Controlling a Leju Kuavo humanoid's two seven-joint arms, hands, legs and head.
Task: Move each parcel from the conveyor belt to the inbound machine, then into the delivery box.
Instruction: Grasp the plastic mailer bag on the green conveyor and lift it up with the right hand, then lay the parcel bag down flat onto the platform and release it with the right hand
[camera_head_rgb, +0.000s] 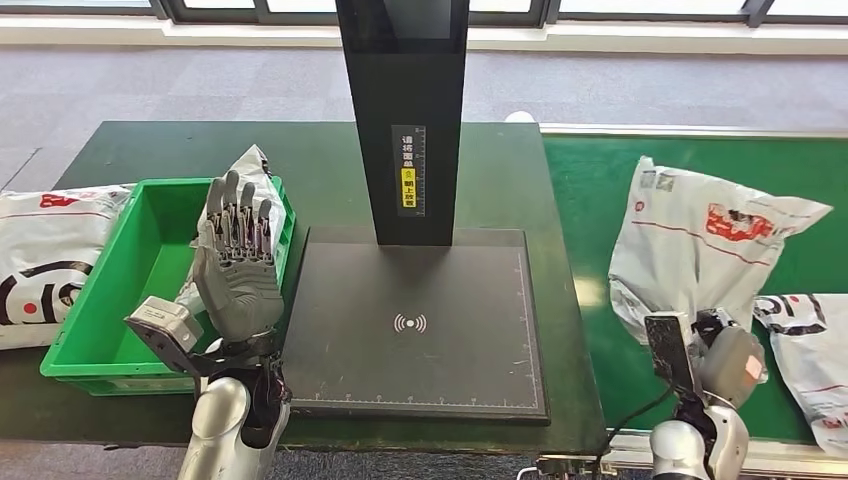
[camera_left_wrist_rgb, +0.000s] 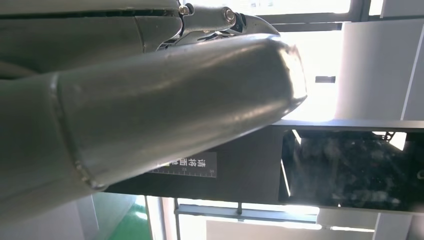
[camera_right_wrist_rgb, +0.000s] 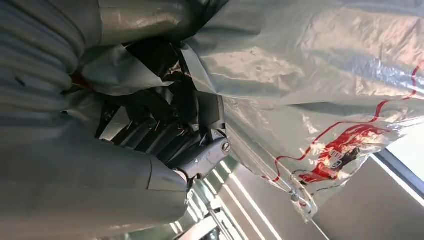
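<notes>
The inbound machine (camera_head_rgb: 415, 320), a dark scan plate with a black column, fills the frame's centre. Right of it, above the green conveyor belt (camera_head_rgb: 585, 215), a grey parcel (camera_head_rgb: 695, 245) is gripped at its lower edge by the right hand (camera_head_rgb: 722, 350). At left, the left hand (camera_head_rgb: 238, 265) is raised with fingers extended, holding nothing, over the green delivery box (camera_head_rgb: 110, 300)
</notes>
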